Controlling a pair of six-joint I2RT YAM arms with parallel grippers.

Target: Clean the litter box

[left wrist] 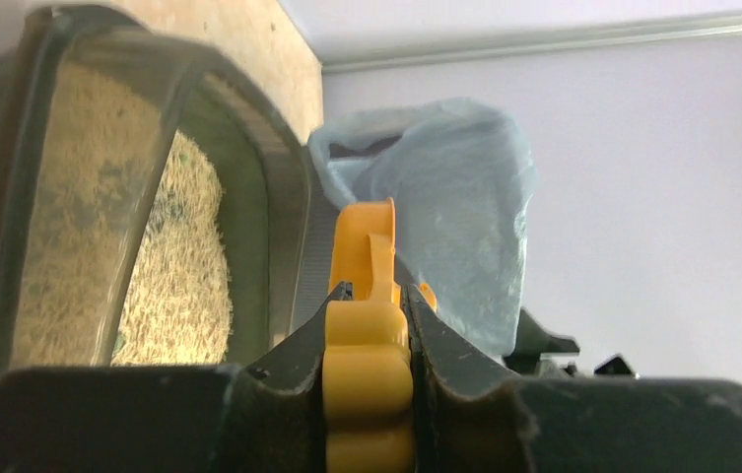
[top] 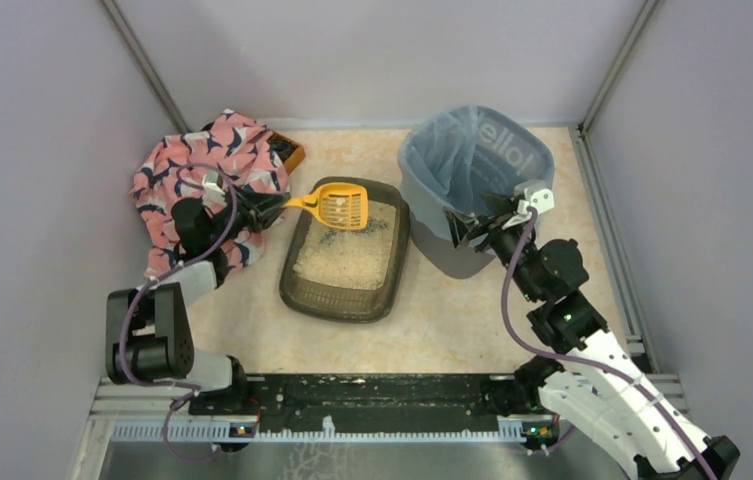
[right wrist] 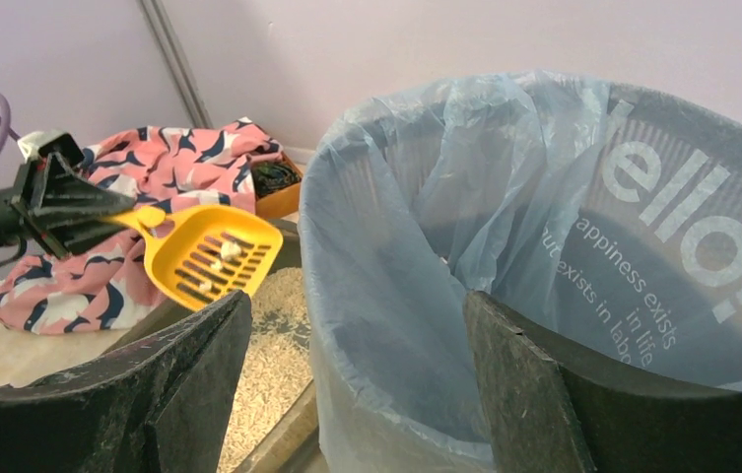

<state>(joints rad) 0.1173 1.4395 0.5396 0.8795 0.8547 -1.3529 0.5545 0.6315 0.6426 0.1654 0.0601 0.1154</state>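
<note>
The litter box (top: 337, 303), a low dark tray of pale litter, lies mid-table; its rim (left wrist: 283, 197) also shows in the left wrist view. My left gripper (top: 274, 207) (left wrist: 374, 294) is shut on the handle of the yellow slotted scoop (top: 340, 205) (left wrist: 367, 345). The scoop is held above the box's far end. It (right wrist: 214, 256) carries a few pale clumps. My right gripper (top: 472, 232) (right wrist: 357, 305) is open and straddles the near rim of the grey bin (top: 472, 160) (right wrist: 544, 246). One finger is outside the bin wall and the other is inside the blue bag.
A pink patterned cloth (top: 207, 165) (right wrist: 179, 158) is heaped at the back left over an orange box (top: 293, 155). Lilac walls close in the table on three sides. A metal rail (top: 372, 400) with spilled grains runs along the near edge.
</note>
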